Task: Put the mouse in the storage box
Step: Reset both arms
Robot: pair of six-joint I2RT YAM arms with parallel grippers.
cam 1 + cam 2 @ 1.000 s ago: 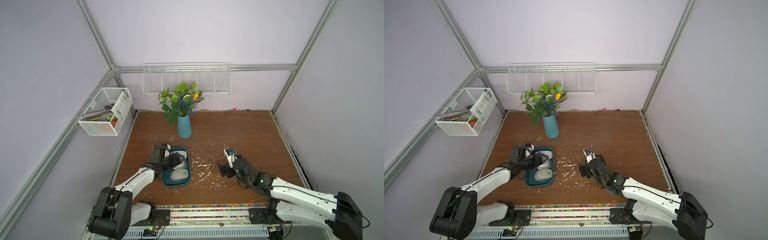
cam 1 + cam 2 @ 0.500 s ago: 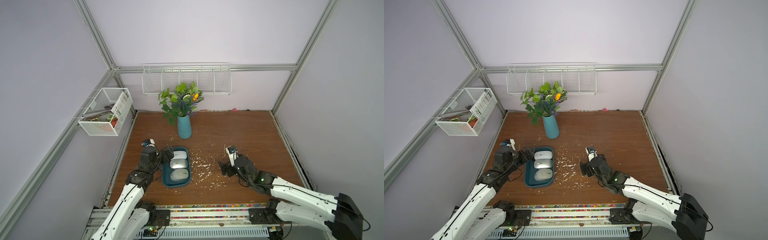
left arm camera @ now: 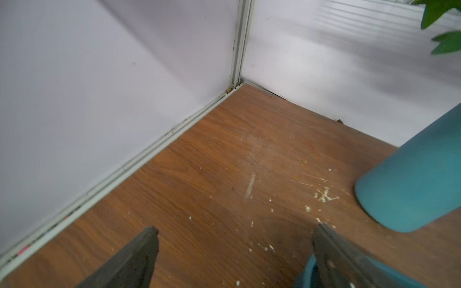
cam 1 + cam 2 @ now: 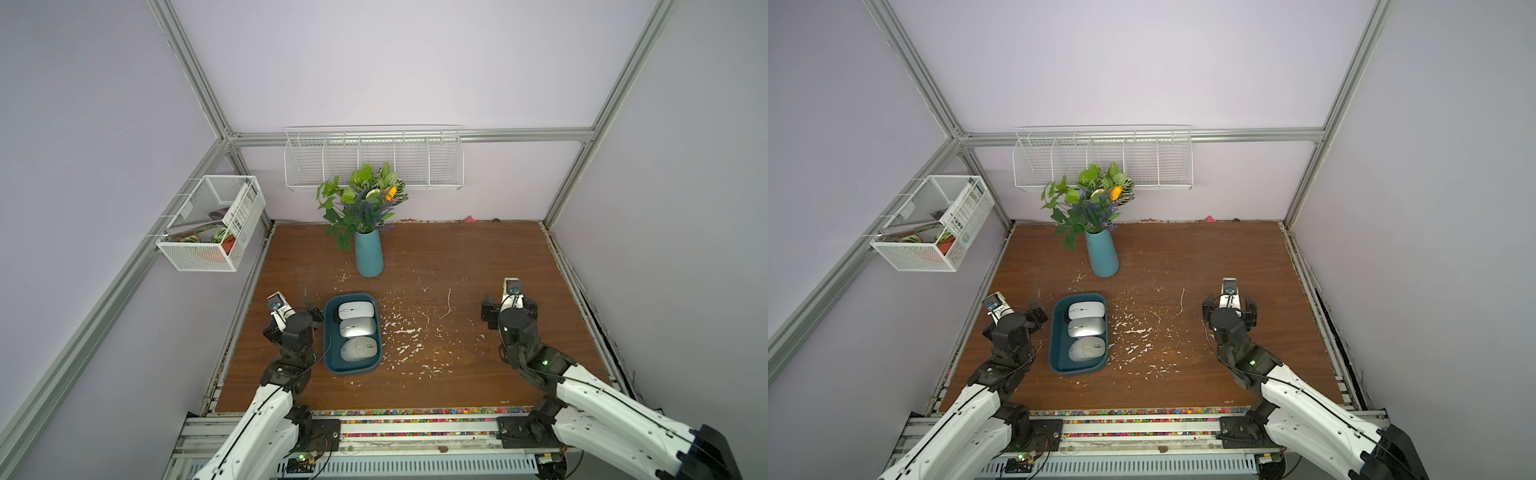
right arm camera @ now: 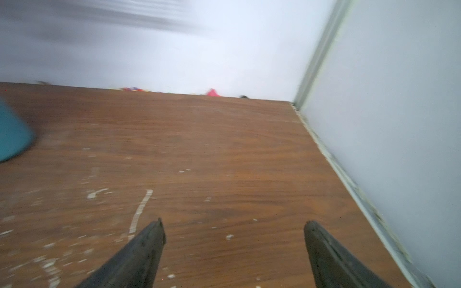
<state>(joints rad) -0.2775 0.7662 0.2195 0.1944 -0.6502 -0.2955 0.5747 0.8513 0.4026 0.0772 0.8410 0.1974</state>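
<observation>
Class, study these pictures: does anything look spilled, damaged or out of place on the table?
Yes: white flecks litter the wooden table beside the storage box, like spilled crumbs or scratches. The three mice lie tidily inside.

The left gripper, which a second ago reached across the storage box, has pulled back off it and now sits just beside the box's left wall, jaws apart and empty. That uncovers the white mouse and the silver mouse inside. The right gripper has swung from beside the white flecks toward the right wall.
</observation>
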